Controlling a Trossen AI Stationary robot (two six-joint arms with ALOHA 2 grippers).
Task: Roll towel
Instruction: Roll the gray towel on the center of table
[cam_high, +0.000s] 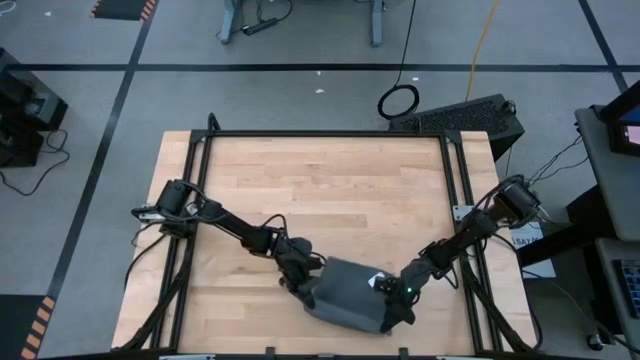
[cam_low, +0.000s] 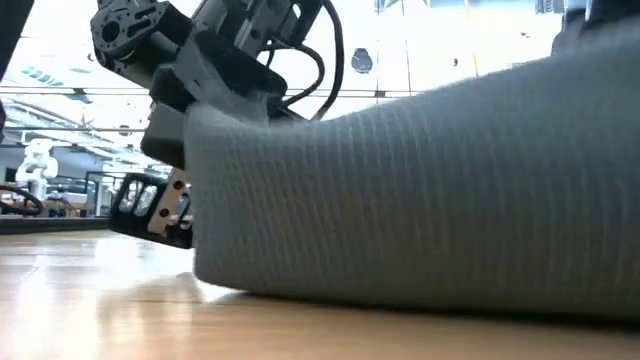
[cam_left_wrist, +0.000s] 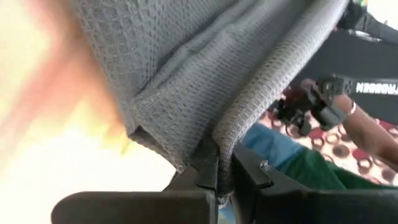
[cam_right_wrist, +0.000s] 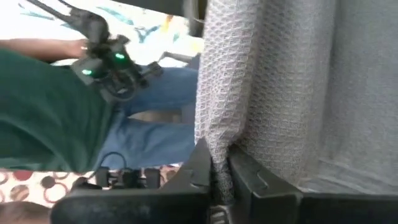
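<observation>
The dark grey towel (cam_high: 347, 293) lies as a folded bundle near the table's near edge, between my two grippers; a small white tag (cam_high: 376, 281) shows near its right side. In the low view the towel (cam_low: 420, 190) fills most of the picture, its underside on the table. My left gripper (cam_high: 300, 285) is shut on the towel's left end. My right gripper (cam_high: 398, 297) is shut on its right end. My left gripper pinches a folded edge of the towel (cam_left_wrist: 221, 149) between its two fingers, several layers. The cloth rises from the fingers, drawn fairly taut. My right gripper pinches a folded edge of the towel (cam_right_wrist: 217, 146) between its two fingers; the cloth stands in a ridge above them.
The wooden table (cam_high: 320, 190) has a black frame rail (cam_high: 330, 133) round it. A person in green and blue shows beyond the table in the wrist views (cam_right_wrist: 56, 106), holding a dark controller (cam_left_wrist: 323, 102).
</observation>
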